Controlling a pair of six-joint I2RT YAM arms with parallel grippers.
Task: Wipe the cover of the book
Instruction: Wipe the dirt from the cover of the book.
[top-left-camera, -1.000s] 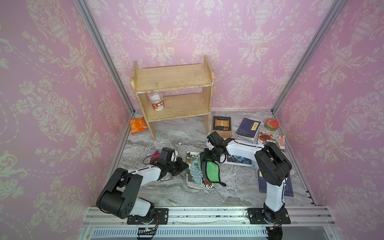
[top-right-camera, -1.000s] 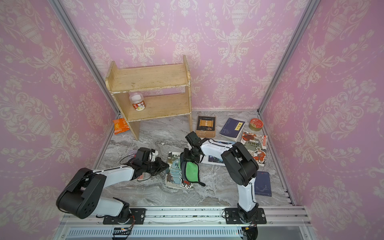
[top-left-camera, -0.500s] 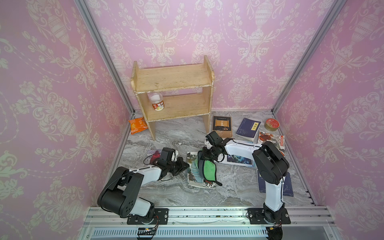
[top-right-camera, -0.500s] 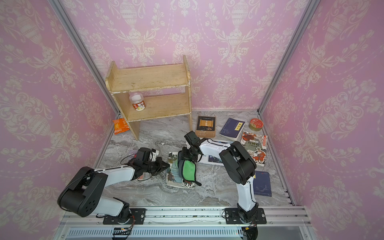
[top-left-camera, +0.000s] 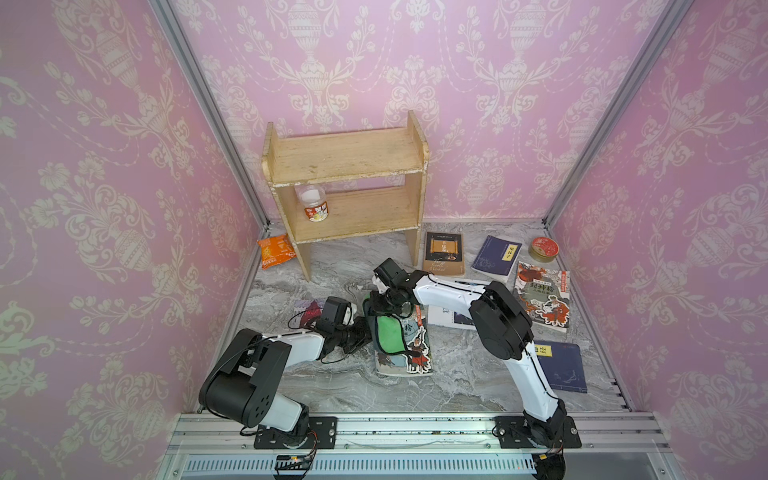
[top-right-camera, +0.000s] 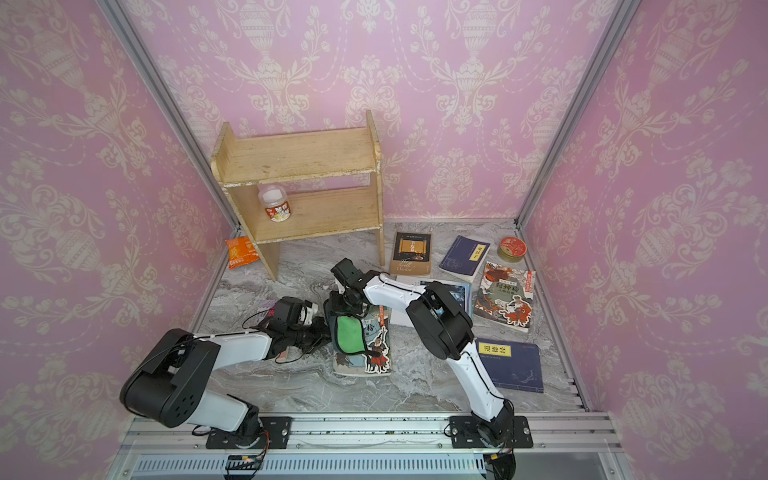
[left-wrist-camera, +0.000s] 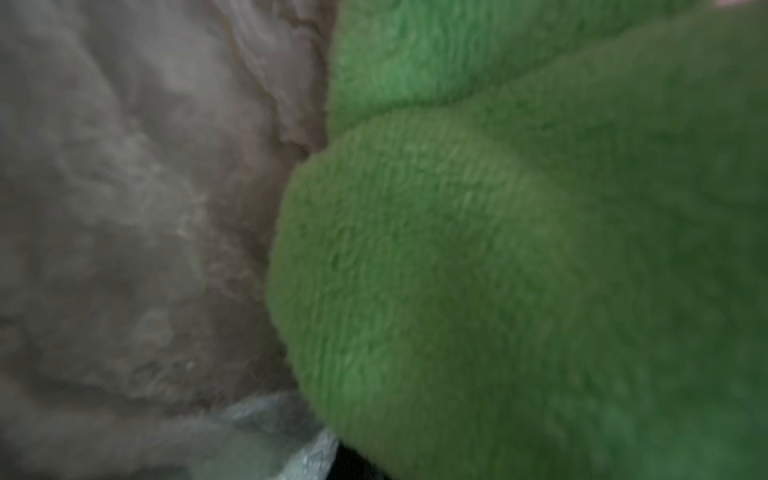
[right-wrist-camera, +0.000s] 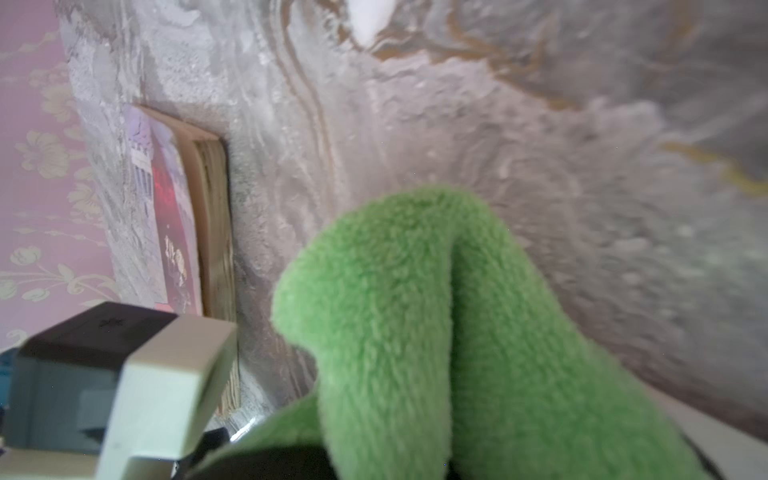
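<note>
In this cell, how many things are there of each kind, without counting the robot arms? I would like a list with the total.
Books: 7
Green cloth: 1
Wooden shelf: 1
Jar: 1
Orange snack packet: 1
Round red tin: 1
Total: 12

Two high frontal overviews; both wrist cameras tight on cloth (left-wrist-camera: 519, 257)
</note>
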